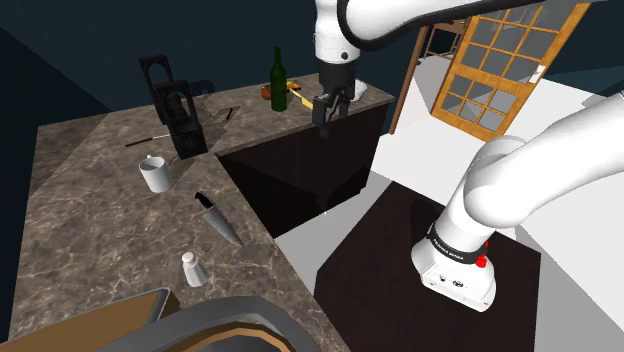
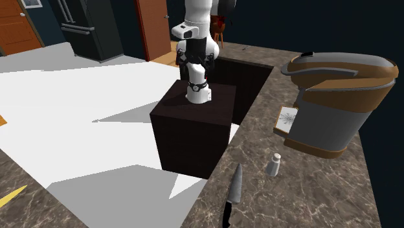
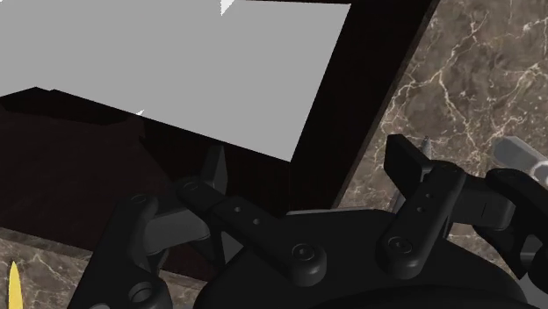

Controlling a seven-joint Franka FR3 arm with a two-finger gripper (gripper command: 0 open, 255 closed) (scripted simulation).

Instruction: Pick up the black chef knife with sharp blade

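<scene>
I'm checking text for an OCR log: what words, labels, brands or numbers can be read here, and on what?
No text can be read.
Dark base band at the arm's foot: faint lettering, too small to read.

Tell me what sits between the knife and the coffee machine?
A small white shaker stands between the chef knife and the coffee machine, clearest in the second exterior view.

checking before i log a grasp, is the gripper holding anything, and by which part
Nothing is held. The gripper is open and empty; the black knife lies flat on the counter, well away from it.
</scene>
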